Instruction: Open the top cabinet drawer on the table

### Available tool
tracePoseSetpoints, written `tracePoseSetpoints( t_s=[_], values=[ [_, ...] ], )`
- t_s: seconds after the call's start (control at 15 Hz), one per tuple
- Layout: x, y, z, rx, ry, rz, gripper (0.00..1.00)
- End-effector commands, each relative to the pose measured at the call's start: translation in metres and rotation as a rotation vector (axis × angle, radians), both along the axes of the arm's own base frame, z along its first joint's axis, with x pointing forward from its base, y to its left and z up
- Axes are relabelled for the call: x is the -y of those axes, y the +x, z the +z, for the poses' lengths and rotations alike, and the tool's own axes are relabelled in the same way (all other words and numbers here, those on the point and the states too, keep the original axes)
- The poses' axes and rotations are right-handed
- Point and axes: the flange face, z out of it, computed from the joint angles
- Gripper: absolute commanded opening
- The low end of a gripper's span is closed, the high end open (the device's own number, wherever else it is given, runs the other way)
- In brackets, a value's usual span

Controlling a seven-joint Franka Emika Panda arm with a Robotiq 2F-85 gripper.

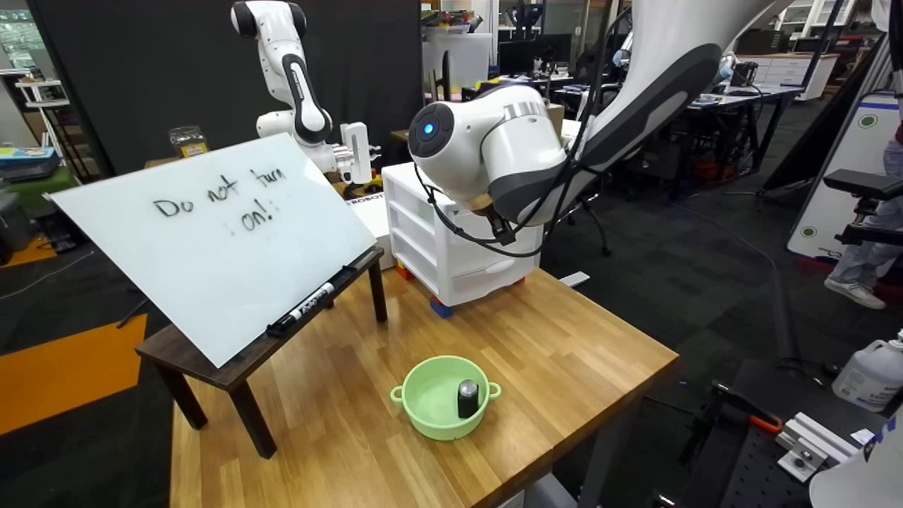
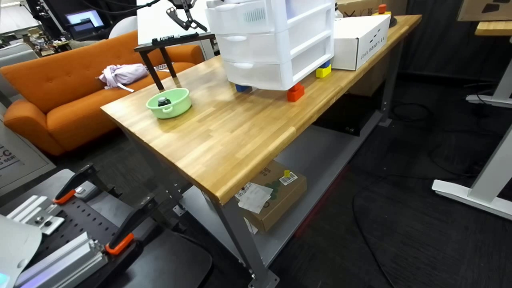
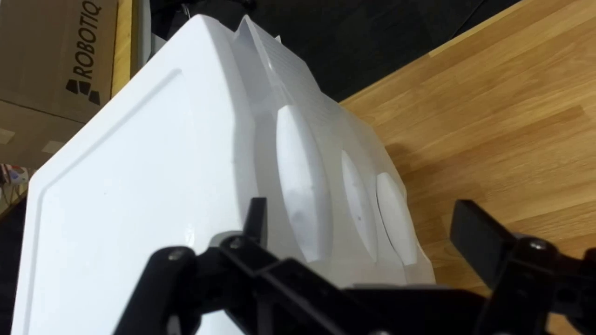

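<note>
In an exterior view, the tilted white rectangular board [image 1: 211, 240] read "Do not turn on!" in handwritten black letters. In an exterior view, the white rectangular box [image 2: 366, 44] bore "LEAN ROBOTICS" along its side. In the wrist view, the large brown cardboard box [image 3: 46, 56] carried "ROBOTIQ" beside a black angular logo [image 3: 84, 88]. A white barcode label [image 2: 288, 179] on the printed brown carton [image 2: 277, 205] was too small to read.
</note>
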Motion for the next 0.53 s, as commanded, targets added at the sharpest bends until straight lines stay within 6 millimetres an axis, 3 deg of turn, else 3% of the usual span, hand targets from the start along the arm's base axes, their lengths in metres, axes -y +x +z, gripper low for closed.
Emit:
tracePoseSetpoints(
  t_s=[0.0,0.47],
  values=[
    [0.006,-0.001,0.002,0.005,0.031,-0.034,1.00],
    [0.019,0.001,0.007,0.028,0.052,-0.091,1.00]
  ],
)
